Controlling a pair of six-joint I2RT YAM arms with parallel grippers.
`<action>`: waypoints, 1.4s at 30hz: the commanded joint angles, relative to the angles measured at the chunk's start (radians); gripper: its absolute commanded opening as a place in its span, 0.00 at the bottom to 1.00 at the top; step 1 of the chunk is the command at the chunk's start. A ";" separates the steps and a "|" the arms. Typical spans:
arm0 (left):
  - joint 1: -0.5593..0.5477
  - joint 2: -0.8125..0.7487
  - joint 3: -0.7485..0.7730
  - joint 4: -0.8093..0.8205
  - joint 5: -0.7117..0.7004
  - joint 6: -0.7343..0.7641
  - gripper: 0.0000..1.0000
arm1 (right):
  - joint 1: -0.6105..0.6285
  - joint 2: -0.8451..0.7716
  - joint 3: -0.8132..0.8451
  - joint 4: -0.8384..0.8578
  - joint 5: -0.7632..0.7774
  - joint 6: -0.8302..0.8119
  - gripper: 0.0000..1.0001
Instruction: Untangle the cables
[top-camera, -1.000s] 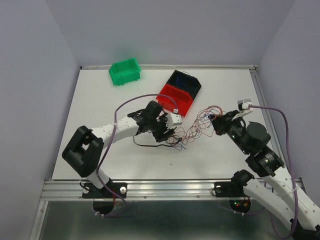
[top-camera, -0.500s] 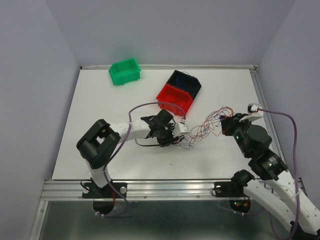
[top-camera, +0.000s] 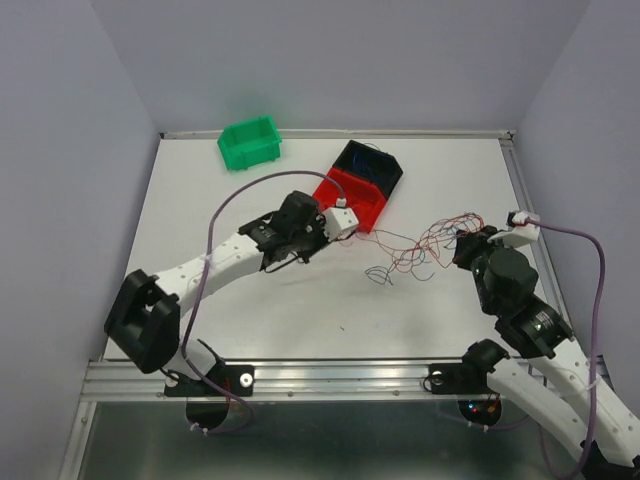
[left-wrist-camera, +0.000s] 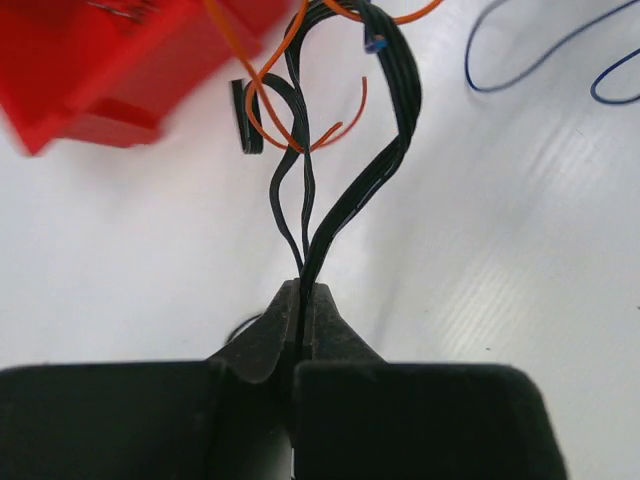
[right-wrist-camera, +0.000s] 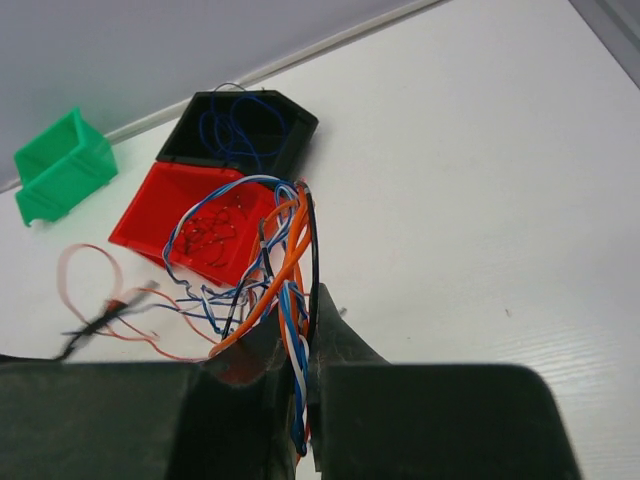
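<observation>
The cables (top-camera: 420, 245) are a loose tangle of thin red, blue, orange and black wires spread between my two grippers. My left gripper (top-camera: 305, 248) is near the red bin's front. In the left wrist view it (left-wrist-camera: 302, 290) is shut on a few thin black cables (left-wrist-camera: 345, 200) that loop up from the jaws, with an orange wire (left-wrist-camera: 262, 95) crossing them. At the tangle's right end my right gripper (top-camera: 465, 245) is shut on a bunch of orange, blue-white and black wires (right-wrist-camera: 290, 260) that run up out of the jaws (right-wrist-camera: 300, 320).
A red bin (top-camera: 352, 198) holding fine wires and a black bin (top-camera: 368, 165) holding blue wire stand just behind the tangle. A green bin (top-camera: 250, 143) sits at the back left. A loose dark blue wire (top-camera: 380, 272) lies on the white table (top-camera: 250, 320).
My left gripper has shut on black cables and drawn back left, toward the red bin. The right gripper moved right with its bunch, and the tangle has stretched out.
</observation>
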 joint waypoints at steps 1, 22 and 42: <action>0.025 -0.129 0.104 -0.028 -0.155 -0.047 0.00 | 0.001 0.012 0.068 0.001 0.122 0.040 0.01; 0.426 -0.292 0.370 0.027 -0.617 -0.047 0.00 | 0.003 -0.397 0.013 -0.083 0.396 0.140 0.01; 0.352 -0.226 0.652 -0.279 -0.058 -0.074 0.00 | 0.001 0.097 0.011 0.285 -0.980 -0.252 0.82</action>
